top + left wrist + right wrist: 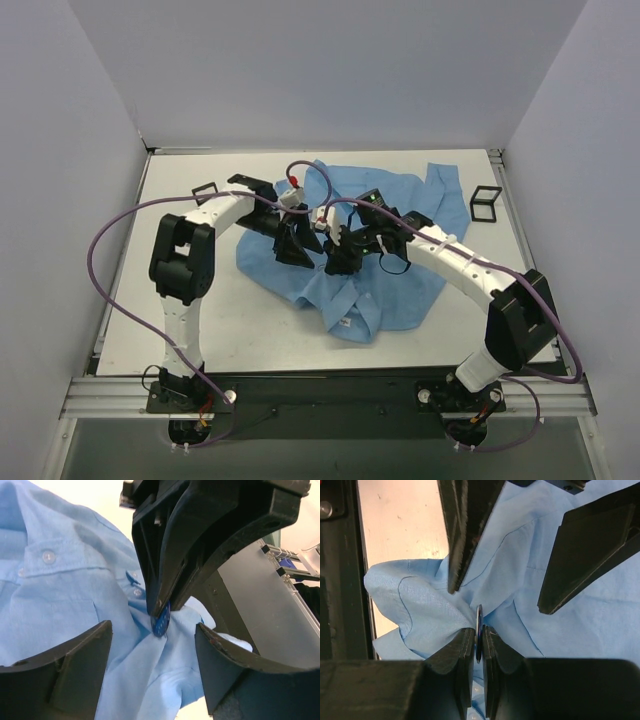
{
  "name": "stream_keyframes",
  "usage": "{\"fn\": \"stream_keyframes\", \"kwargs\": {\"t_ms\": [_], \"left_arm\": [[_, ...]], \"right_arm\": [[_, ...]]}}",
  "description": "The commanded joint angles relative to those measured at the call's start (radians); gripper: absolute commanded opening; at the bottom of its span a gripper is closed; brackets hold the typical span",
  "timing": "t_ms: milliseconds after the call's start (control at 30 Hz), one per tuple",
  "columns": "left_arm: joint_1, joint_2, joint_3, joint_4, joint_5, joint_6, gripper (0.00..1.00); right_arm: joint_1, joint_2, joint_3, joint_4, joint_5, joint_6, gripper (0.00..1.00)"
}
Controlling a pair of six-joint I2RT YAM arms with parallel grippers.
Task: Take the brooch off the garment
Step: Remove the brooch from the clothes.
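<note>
Your right pincer [479, 639] is clamping the brooch [479, 622] between its two fingertips [462, 647]. In the right wrist view the small dark-blue disc is showing edge-on, standing upright in the narrow slit between the closed tips, with its upper part poking out beyond them. The light blue shirt [580, 630] is bunching into a peak around the disc, with folds running away to both sides of that pincer. The brooch is therefore sitting at the very tips, with gathered cloth right behind it. The views are not showing whether its pin is free of the fabric.

Your left pincer [152, 630] is standing wide open and holding nothing. It is facing the right one, its two fingers [75, 670] straddling the peak of cloth, one on each side of the brooch. Neither finger is touching the disc. In the left wrist view the disc's blue face with its paler centre is showing just beyond the gap between those fingers. It is being pinched under the tip of the right pincer, which is reaching in from above.

From overhead, the two pincers are meeting tip to tip over the middle of the shirt, which is lying crumpled on the white desk [200, 300]. The shirt's white neck label [343, 323] is lying on the near side of the right pincer, toward the arm bases. A black rectangular frame [485, 203] is standing well apart on the right pincer's outer side. A second frame [204, 190] is standing well apart on the left pincer's outer side.
</note>
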Motion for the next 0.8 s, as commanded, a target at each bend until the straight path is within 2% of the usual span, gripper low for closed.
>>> {"fn": "stream_keyframes", "kwargs": {"t_ms": [0,33,67,333,433,467,567,633,700,733,767], "left_arm": [[-0.043,0.011,0.073,-0.237,0.021,0.007,0.70],[-0.046,0.017,0.082,-0.237,0.019,0.002,0.59],[-0.046,0.022,0.088,-0.237,0.019,-0.007,0.57],[-0.026,0.043,0.128,-0.237,0.021,-0.039,0.61],[-0.014,0.042,0.134,-0.237,0.014,-0.047,0.71],[-0.006,0.037,0.136,-0.240,0.024,-0.051,0.80],[0.013,0.036,0.169,-0.239,0.018,-0.079,0.97],[0.021,0.034,0.185,-0.231,0.010,-0.093,0.97],[0.023,0.024,0.191,-0.153,-0.028,-0.239,0.97],[0.023,0.008,0.173,0.046,-0.056,-0.495,0.97],[0.018,-0.069,0.051,0.252,-0.170,-0.713,0.97]], "right_arm": [[-0.019,-0.005,0.000,0.073,-0.086,0.090,0.03],[-0.026,-0.004,0.000,0.079,-0.107,0.099,0.03],[-0.029,-0.004,0.000,0.082,-0.118,0.119,0.03],[-0.074,-0.001,-0.007,0.120,-0.179,0.182,0.03],[-0.088,0.005,-0.007,0.122,-0.193,0.193,0.03],[-0.091,0.005,-0.012,0.122,-0.193,0.190,0.03],[-0.091,0.004,-0.023,0.120,-0.204,0.180,0.03],[-0.091,0.008,-0.023,0.117,-0.209,0.182,0.03],[-0.091,0.013,-0.020,0.114,-0.210,0.179,0.03],[-0.091,0.015,-0.020,0.113,-0.213,0.174,0.03],[-0.089,0.016,-0.021,0.111,-0.218,0.171,0.03]]}}
